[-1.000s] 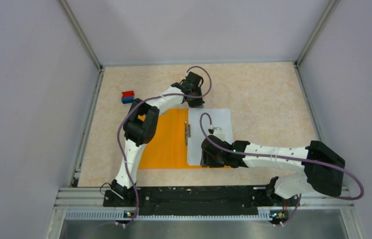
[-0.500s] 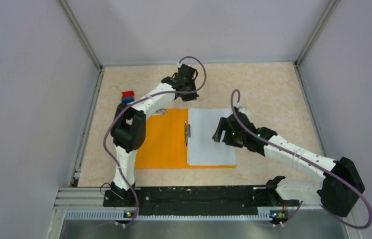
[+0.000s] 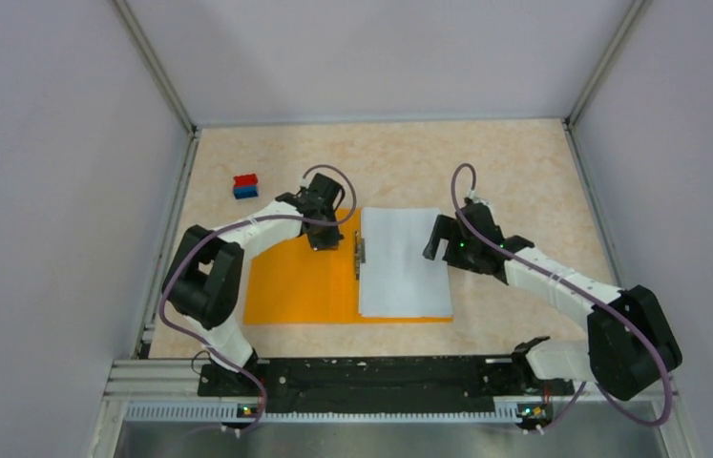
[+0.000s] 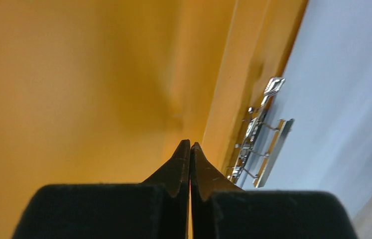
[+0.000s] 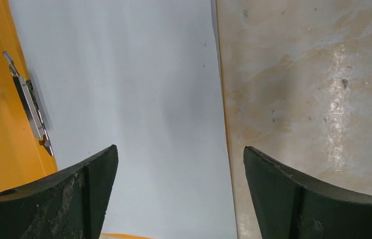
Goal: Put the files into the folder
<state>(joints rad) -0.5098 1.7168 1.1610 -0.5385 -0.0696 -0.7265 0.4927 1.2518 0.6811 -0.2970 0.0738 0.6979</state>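
Observation:
The orange folder (image 3: 295,286) lies open on the table, with its metal clip (image 3: 360,253) along the spine. The white files (image 3: 405,262) lie stacked on its right half. My left gripper (image 3: 326,239) is over the left cover, close to the spine. In the left wrist view its jaws (image 4: 190,143) are shut and empty above the folder (image 4: 74,89), beside the clip (image 4: 261,139). My right gripper (image 3: 438,240) is open and empty, straddling the right edge of the files (image 5: 134,89).
A small red-and-blue block (image 3: 245,185) sits at the far left of the table. Grey walls enclose the table on three sides. The black arm rail runs along the near edge.
My left gripper came back from beyond the folder and is now over the left cover. My right gripper moved from the files' near edge up to their right edge.

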